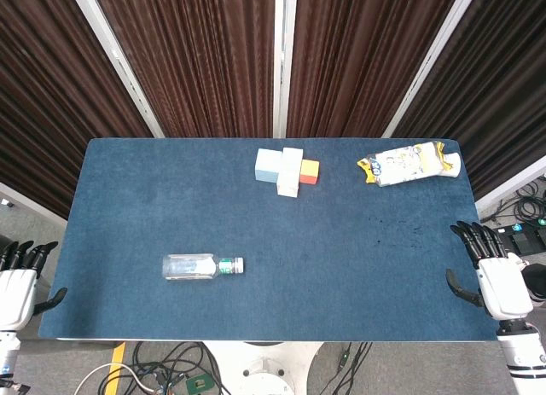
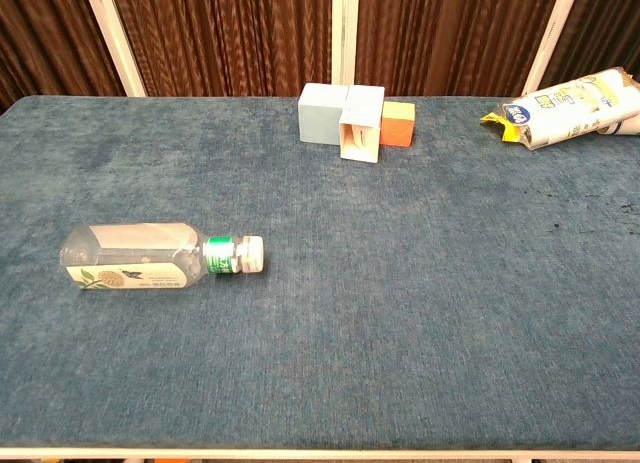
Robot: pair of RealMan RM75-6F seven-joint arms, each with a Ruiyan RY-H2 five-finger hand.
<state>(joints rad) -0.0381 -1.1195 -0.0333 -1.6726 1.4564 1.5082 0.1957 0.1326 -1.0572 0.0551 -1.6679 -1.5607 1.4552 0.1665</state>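
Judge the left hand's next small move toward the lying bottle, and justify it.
Probably swing the left hand inward over the table edge toward the bottle: it rests open off the corner, holding nothing, and the bottle lies on its side nearest to it.

A clear plastic bottle lies on its side at the lower left of the frame, its white cap pointing right, on a blue table. At the upper middle three boxes sit touching in a row: a pale blue box, a white box and an orange box. At the upper right lies a crumpled snack bag
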